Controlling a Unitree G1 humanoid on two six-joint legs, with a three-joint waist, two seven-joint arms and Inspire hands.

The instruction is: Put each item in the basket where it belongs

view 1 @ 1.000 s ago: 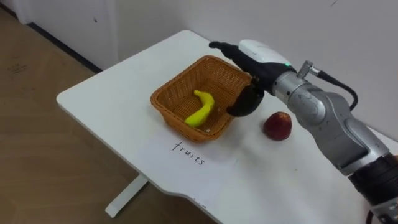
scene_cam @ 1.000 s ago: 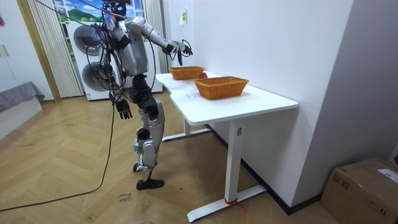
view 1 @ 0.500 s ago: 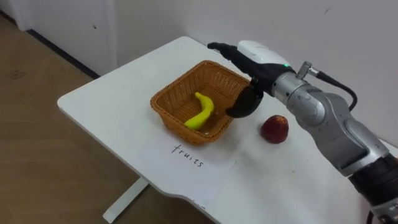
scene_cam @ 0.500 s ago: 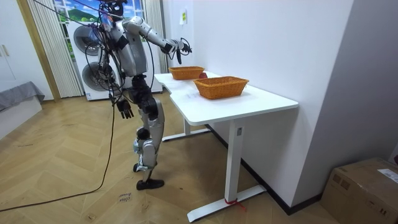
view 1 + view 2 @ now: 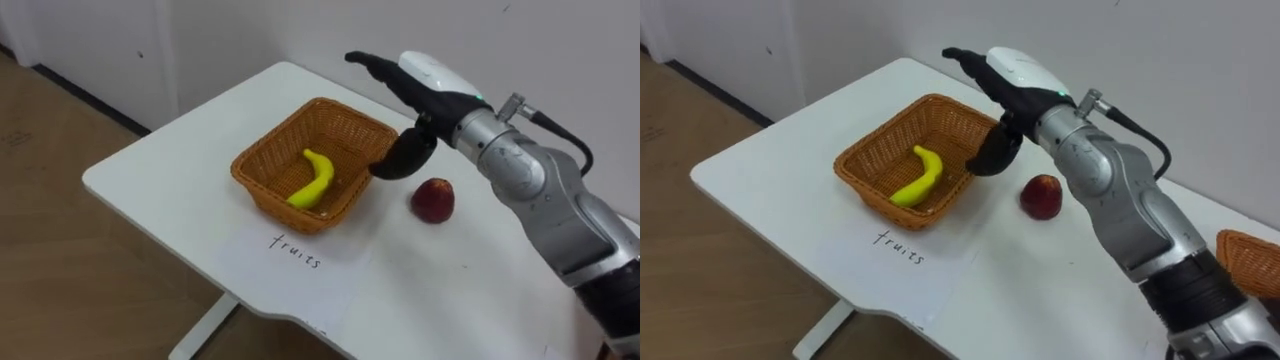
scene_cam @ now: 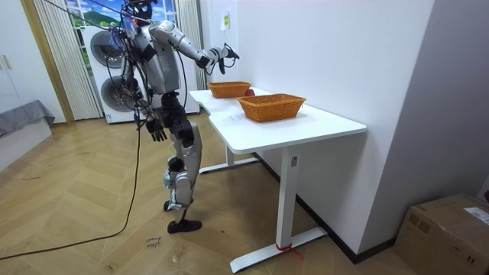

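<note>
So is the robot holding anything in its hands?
No. Its right hand is open over the basket's far edge, holding nothing. The banana lies in the basket, the apple on the table. Its left hand hangs empty.

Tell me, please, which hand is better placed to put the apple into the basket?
Probably the right hand: it is open, close to the apple beside the basket, while the left hand hangs by the robot's hip.
</note>
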